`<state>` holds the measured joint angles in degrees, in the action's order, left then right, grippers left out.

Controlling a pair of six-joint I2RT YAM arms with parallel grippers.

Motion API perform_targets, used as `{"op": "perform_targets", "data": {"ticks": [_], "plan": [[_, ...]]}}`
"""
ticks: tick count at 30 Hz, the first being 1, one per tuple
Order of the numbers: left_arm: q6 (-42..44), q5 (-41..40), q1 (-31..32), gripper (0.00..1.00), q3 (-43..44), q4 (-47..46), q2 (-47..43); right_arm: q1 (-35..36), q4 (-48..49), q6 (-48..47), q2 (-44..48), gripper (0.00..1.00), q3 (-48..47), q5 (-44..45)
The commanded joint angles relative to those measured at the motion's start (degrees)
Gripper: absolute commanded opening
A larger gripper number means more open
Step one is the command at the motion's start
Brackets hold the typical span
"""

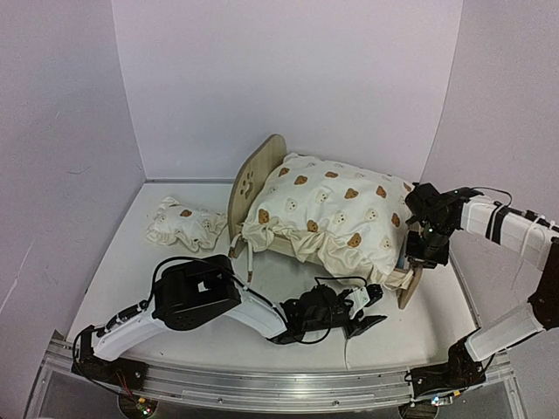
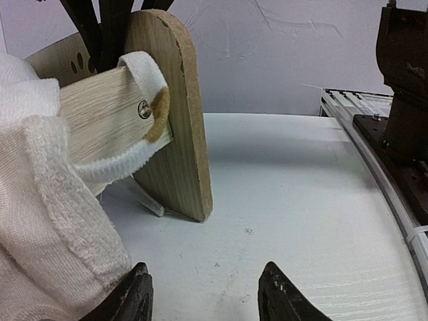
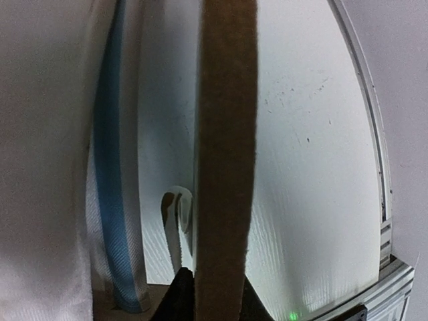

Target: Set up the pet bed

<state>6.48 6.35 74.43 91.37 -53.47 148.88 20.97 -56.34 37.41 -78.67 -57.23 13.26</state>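
The pet bed (image 1: 253, 179) stands at mid-table, its paw-print headboard to the left. A cream bear-print cushion (image 1: 327, 209) lies on top. My right gripper (image 1: 425, 253) is at the bed's right end. In the right wrist view my right gripper (image 3: 212, 294) has a dark finger tight on each side of the wooden footboard (image 3: 226, 134); the blue striped fabric (image 3: 110, 200) shows to its left. My left gripper (image 1: 367, 316) lies low near the bed's front corner. In the left wrist view my left gripper (image 2: 207, 294) is open and holds nothing. The footboard (image 2: 177, 114) and a white tie (image 2: 114, 164) lie ahead.
A small bear-print pillow (image 1: 185, 225) lies on the table left of the headboard. White walls close in the back and both sides. A metal rail (image 1: 262, 384) runs along the near edge. The right arm's base (image 2: 404, 100) stands to the right in the left wrist view.
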Motion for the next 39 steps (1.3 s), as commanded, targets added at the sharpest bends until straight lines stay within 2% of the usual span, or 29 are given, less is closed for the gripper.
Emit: {"op": "perform_targets", "data": {"ticks": [1, 3, 10, 14, 19, 29, 32, 39], "plan": [[-0.5, 0.9, 0.0, 0.55, 2.3, -2.3, -2.7, 0.0, -1.5, 4.1, 4.9, 0.10, -1.2, -6.6], [-0.6, 1.1, 0.0, 0.55, 3.0, -2.2, -2.2, 0.2, -1.9, 5.8, 6.5, 0.00, -2.0, -10.3], [-1.3, 0.1, -0.1, 0.49, 4.7, -1.5, -0.1, 0.4, -1.7, 10.7, 9.7, 0.00, -2.9, -20.4], [-2.9, -2.4, -0.1, 0.42, 5.3, -1.3, 1.1, 0.5, -2.3, 11.1, 10.4, 0.00, -5.1, -20.6], [-4.8, -1.2, 0.0, 0.37, 6.3, -1.2, 2.3, 0.5, -2.2, 13.5, 11.7, 0.00, -9.4, -21.6], [-5.0, -3.7, -0.1, 0.43, 7.7, -1.2, 3.6, 0.5, 0.0, 16.9, 11.3, 0.00, -13.2, -23.6], [-4.6, -4.3, -0.1, 0.50, 10.6, -1.1, 5.7, 0.5, 0.0, 17.5, 11.0, 0.00, -13.7, -24.9], [-1.4, -6.0, -0.1, 0.54, 20.4, 1.7, 12.0, 0.5, -0.2, 18.1, 10.5, 0.00, -15.7, -25.9]]}}
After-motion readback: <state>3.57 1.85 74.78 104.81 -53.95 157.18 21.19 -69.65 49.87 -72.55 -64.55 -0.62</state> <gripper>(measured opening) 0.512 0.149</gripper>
